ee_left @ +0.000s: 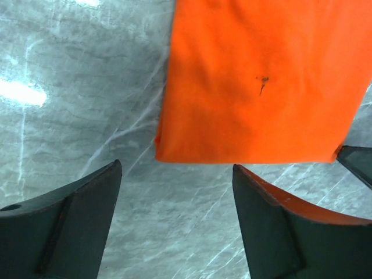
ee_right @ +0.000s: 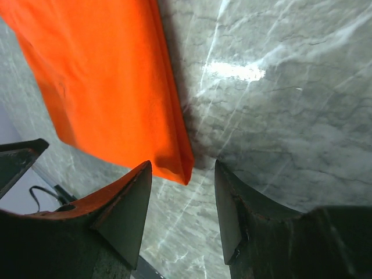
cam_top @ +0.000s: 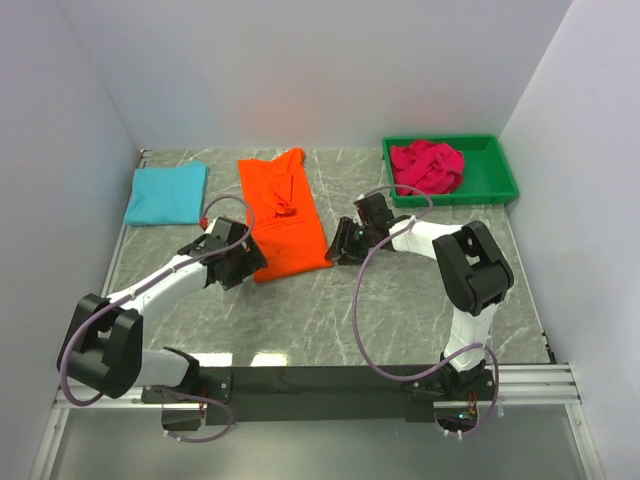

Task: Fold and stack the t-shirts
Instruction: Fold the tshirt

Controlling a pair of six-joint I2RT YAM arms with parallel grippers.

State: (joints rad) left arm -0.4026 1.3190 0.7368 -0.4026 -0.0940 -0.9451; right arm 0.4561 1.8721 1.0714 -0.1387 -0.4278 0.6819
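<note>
Flanking the orange t-shirt [cam_top: 283,215], both arms reach low.
At its near corners the left fingers [ee_left: 70,226] and right fingers [ee_right: 125,209] gape empty.

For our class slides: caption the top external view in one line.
Open left tool and right tool flank the orange t-shirt; turquoise t-shirt folded, crimson t-shirt in green bin.
</note>
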